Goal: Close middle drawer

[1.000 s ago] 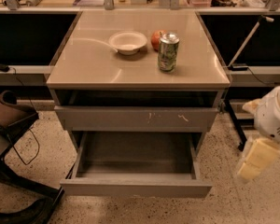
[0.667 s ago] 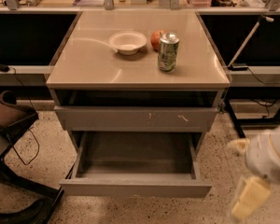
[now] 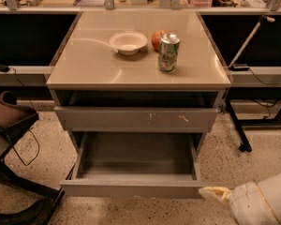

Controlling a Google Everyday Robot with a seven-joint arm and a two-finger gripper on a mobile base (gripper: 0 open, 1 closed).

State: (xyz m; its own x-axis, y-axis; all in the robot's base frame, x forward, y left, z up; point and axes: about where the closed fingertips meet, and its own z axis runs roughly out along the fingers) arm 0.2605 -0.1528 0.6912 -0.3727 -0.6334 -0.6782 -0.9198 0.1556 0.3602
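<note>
The middle drawer [image 3: 131, 188] is pulled far out of the grey cabinet, low in the camera view. Its plain flat front faces me and its bare grey inside [image 3: 136, 156] is empty. Above it, the grey drawer front with white scratch marks [image 3: 136, 119] stands slightly out from the cabinet. My gripper [image 3: 211, 193] comes in from the bottom right on a white padded arm [image 3: 260, 203]. Its yellowish tip sits right at the right end of the middle drawer's front, at about the same height.
On the cabinet top [image 3: 93, 69] stand a white bowl [image 3: 128, 42], a red apple [image 3: 156, 40] and a green can [image 3: 168, 52]. A brown chair [image 3: 9, 118] and a dark shoe [image 3: 23, 213] are at the left. Black table legs [image 3: 238, 128] stand at the right.
My arm has dropped from beside the cabinet's right side to the middle drawer's level and moved left, bringing the gripper up to the right end of the middle drawer's front. The drawer has not moved.
</note>
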